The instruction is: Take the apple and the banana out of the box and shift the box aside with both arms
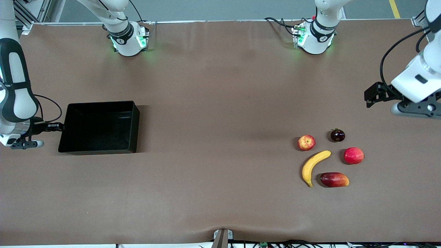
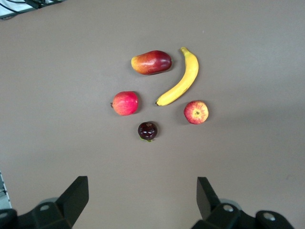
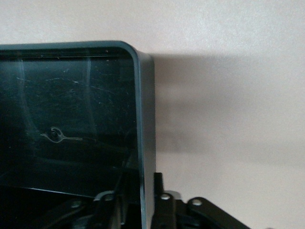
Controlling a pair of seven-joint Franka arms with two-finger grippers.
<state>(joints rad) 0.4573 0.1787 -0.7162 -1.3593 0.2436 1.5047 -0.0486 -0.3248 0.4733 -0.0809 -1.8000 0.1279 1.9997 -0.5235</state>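
Note:
The black box (image 1: 135, 125) stands empty toward the right arm's end of the table. My right gripper (image 1: 60, 126) straddles the box wall (image 3: 146, 119) at that end. One finger is inside and one outside, and a thin gap shows beside the outer finger (image 3: 158, 183), so it is open. The yellow banana (image 1: 314, 165) (image 2: 181, 78) lies toward the left arm's end. The small red-and-yellow apple (image 1: 306, 142) (image 2: 196, 112) sits just farther from the front camera than the banana. My left gripper (image 1: 370, 98) (image 2: 143, 183) hangs wide open and empty over bare table beside the fruits.
A red pomegranate (image 1: 354, 155) (image 2: 125, 103), a red-and-yellow mango (image 1: 334, 179) (image 2: 151, 62) and a small dark round fruit (image 1: 337, 135) (image 2: 147, 130) lie around the banana. Brown tabletop stretches between the box and the fruits.

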